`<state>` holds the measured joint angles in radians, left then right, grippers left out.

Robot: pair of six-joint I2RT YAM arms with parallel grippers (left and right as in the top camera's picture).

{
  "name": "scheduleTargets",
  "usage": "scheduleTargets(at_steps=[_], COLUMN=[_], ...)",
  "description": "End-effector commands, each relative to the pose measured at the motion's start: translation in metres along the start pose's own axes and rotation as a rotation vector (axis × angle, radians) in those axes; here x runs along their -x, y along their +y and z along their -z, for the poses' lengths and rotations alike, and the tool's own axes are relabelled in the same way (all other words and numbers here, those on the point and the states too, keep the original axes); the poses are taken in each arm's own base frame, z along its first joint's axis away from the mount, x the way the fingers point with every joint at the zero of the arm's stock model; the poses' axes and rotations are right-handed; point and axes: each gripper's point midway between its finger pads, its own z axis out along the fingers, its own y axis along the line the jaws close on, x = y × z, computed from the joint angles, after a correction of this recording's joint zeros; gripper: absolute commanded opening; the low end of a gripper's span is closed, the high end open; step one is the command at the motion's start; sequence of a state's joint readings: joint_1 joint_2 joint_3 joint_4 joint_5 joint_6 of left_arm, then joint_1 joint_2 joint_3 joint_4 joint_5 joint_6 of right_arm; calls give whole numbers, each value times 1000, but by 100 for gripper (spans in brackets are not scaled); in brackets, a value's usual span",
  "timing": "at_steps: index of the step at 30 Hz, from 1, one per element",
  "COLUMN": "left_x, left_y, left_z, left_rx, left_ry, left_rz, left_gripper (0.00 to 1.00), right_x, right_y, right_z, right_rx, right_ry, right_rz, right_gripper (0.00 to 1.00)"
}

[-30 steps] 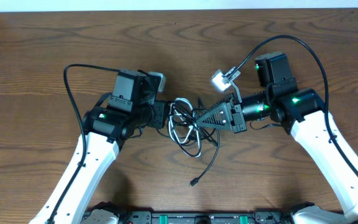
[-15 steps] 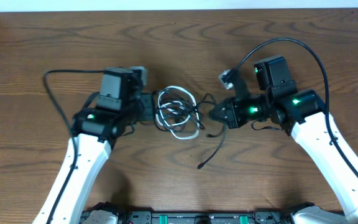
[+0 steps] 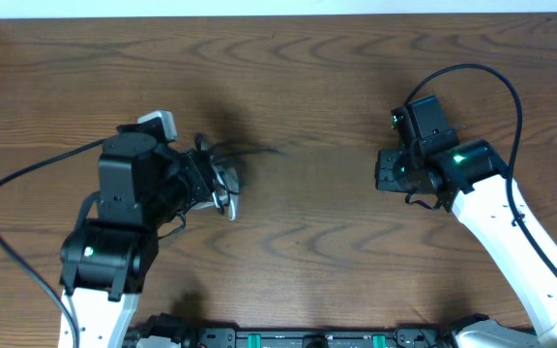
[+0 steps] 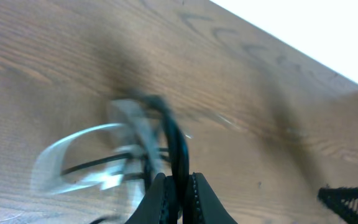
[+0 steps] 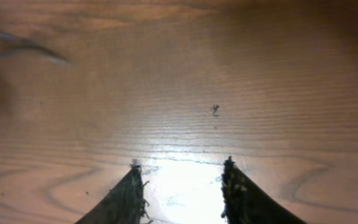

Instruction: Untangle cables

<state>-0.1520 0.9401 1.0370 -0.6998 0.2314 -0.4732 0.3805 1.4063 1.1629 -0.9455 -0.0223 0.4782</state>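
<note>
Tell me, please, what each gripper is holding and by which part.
The left gripper is shut on the cables, pinching a black one along its length; the right gripper is open, empty.

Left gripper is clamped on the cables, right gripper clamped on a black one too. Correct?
Not quite. The right gripper is open with nothing between its fingers, only bare table beneath it, as the right wrist view shows. The left gripper is clamped on the cables, as you said.

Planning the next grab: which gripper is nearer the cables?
Left. The left gripper is shut on the cables; the right gripper hangs open over bare table, well apart from them.
</note>
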Motion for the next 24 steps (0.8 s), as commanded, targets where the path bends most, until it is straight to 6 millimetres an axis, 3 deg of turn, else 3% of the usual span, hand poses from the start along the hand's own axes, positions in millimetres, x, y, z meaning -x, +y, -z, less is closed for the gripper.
scheduleTargets(at_steps=[1,4,8,14,19,24], left_x=[2,0,2,9,3,1], left_y=[2,2,1,-9,-24,-28], left_z=[5,4,2,4,5,5], left_rx=[5,3,0,-54,-131,-147], left_ry=[-22,-11,-15,-28,32,59], left_rz=[23,36,210,429,528,601], left_gripper=[8,7,7,7,7,7], right_x=[-5,-18,-33,-46,-48,-59], right_y=[23,65,110,132,131,143], right_z=[9,21,43,46,35,36], right_rx=[133,380,636,669,559,571], right_ry=[35,114,156,118,75,60], right_rz=[-19,63,218,397,448,557], right_gripper=[47,48,54,63,64,66])
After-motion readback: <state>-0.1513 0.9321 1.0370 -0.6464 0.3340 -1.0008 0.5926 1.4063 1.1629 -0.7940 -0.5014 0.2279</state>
